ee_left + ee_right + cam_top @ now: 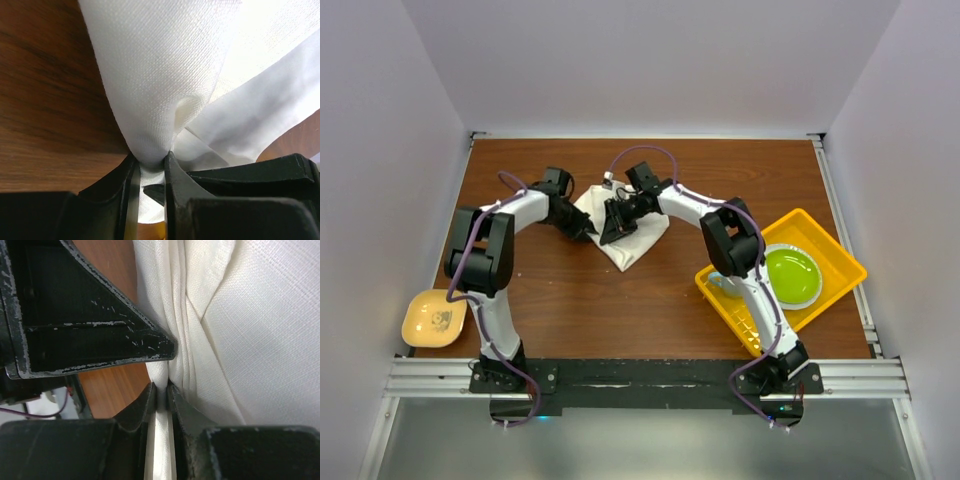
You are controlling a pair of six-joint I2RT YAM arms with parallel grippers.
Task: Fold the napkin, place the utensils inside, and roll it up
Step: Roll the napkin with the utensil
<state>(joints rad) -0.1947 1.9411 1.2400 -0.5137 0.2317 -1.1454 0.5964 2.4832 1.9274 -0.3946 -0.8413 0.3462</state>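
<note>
The napkin was gripped by the left claw and the right claw, close together. Its bulk lay right of both.

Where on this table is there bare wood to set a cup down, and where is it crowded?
Bare: the table patch between left arm and right arm, nearer than the napkin; the far strip behind it; the far right corner beyond the yellow tray. Crowded: around the napkin, pinched by the left gripper and right gripper.
</note>
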